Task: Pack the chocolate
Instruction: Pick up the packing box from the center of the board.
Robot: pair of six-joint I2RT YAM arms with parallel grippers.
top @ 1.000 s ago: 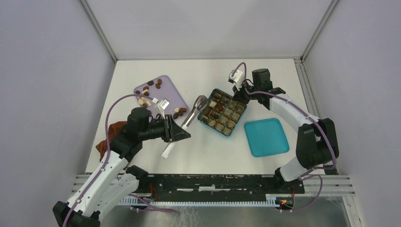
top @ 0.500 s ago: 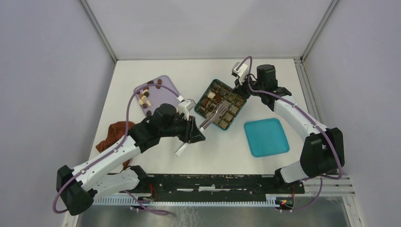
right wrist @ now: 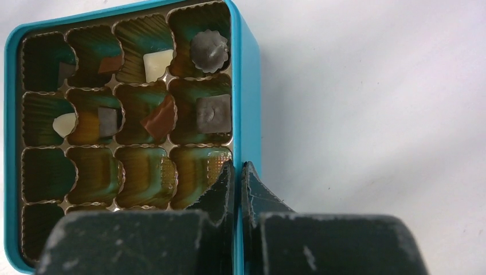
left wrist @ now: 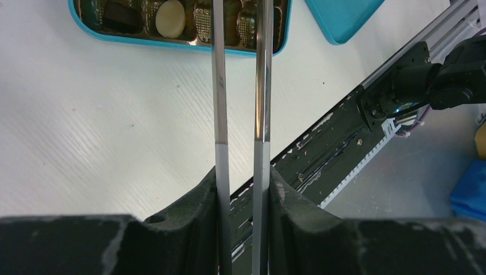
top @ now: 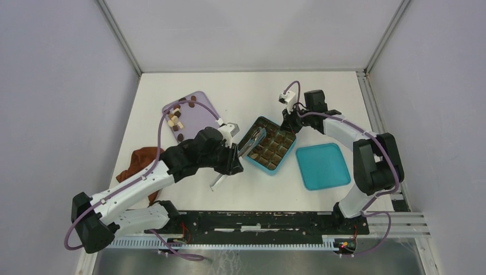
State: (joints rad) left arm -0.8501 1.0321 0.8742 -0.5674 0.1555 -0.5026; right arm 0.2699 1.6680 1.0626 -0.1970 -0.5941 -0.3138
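Several small brown and cream chocolate pieces (top: 176, 117) lie on the lilac tray (top: 198, 114). More pieces sit in the cells of the teal box (top: 269, 147), among them a dark square (right wrist: 213, 113) and a cream round (left wrist: 171, 17). My left gripper (top: 232, 159) (left wrist: 243, 183) is shut on the handles of metal tongs (top: 253, 141) (left wrist: 262, 86). The tong tips reach over the box's left cells, and I cannot tell whether they hold anything. My right gripper (top: 286, 121) (right wrist: 238, 172) is shut on the box's wall (right wrist: 245, 86).
The teal lid (top: 322, 166) lies flat to the right of the box. A reddish-brown cloth (top: 137, 161) is bunched at the left, beside the left arm. The black base rail (top: 258, 223) runs along the near edge.
My left arm has swung right from the tray, bringing the tongs over the box. The right gripper has turned and shifted the box slightly toward the near side.
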